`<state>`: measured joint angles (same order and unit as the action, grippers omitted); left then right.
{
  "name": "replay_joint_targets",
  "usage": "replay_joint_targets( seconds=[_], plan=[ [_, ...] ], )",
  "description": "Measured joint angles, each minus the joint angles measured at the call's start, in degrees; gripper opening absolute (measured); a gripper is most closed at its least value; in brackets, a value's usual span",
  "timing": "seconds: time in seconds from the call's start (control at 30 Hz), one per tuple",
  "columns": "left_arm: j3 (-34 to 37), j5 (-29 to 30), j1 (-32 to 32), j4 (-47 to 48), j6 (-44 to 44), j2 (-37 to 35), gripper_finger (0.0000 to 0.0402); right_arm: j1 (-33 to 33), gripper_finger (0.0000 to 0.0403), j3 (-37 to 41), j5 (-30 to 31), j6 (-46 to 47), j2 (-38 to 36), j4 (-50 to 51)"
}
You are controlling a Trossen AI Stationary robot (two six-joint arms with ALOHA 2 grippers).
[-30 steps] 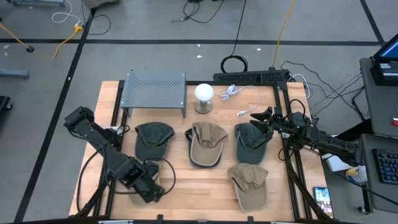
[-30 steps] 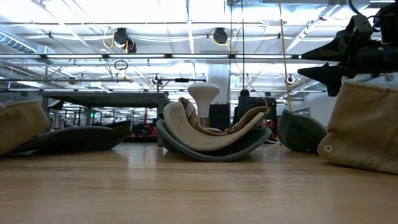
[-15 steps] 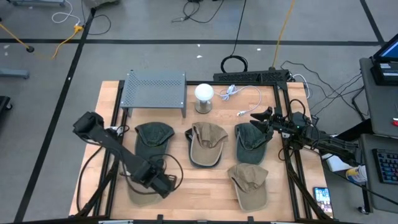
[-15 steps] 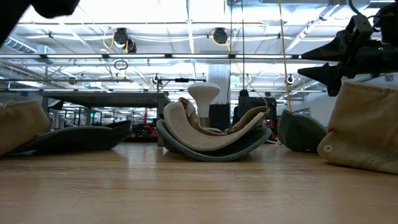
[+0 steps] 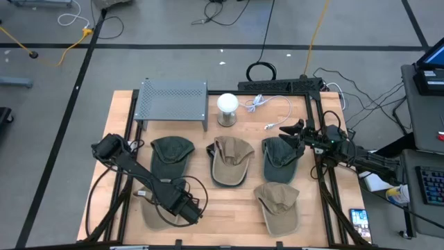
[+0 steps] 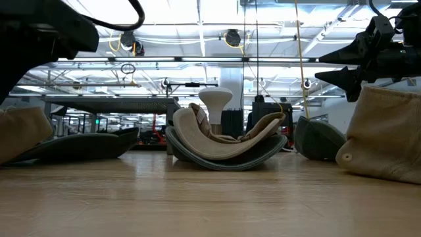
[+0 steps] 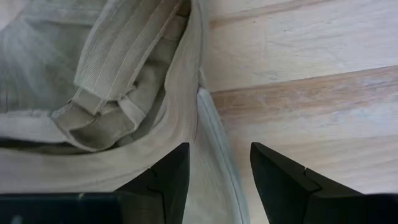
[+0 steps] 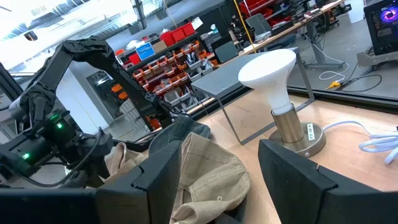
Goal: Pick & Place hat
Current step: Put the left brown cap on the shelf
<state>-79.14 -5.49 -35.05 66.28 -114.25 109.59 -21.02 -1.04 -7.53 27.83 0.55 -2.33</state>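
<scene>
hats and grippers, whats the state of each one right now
left gripper: fingers open, over the front-left tan hat, not gripping it
right gripper: fingers open, hovering by the right green hat
left green hat: flat on the table
middle tan hat: lying in a green hat
front-right tan hat: on the table, untouched
lamp: upright
</scene>
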Motion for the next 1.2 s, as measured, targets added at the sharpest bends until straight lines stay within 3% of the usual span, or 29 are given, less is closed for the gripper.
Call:
replay_joint_targets(
  seconds=[0.2,0.4,0.47,0.77,0.97,1.2],
  plan=[
    [0.0,1.02,0.37,0.33,1.54,-0.03,0.0156,0.0,0.0208,0.0,0.02,0.0,-0.01,0.0],
    [0.0,1.9,0.43,0.79,3.1,-0.03,0.0036,-0.02,0.0208,0.0,0.02,0.0,-0.02,0.0],
    [0.0,2.39,0.64,0.87,3.12,-0.03,0.0014,0.0,0.0208,0.0,0.02,0.0,0.0,0.0],
    [0.0,1.15,1.29,-0.2,4.04,-0.14,0.0009,-0.02,0.0208,0.0,0.02,-0.01,0.0,0.0],
    [0.03,-0.85,1.03,-2.16,2.77,-4.18,0.0008,0.0,0.0208,0.01,0.02,-0.01,-0.01,0.0],
    [0.0,4.87,0.57,-3.71,1.75,-13.18,0.0008,0.0,0.0208,0.02,0.01,-0.01,-0.02,0.0]
  ],
)
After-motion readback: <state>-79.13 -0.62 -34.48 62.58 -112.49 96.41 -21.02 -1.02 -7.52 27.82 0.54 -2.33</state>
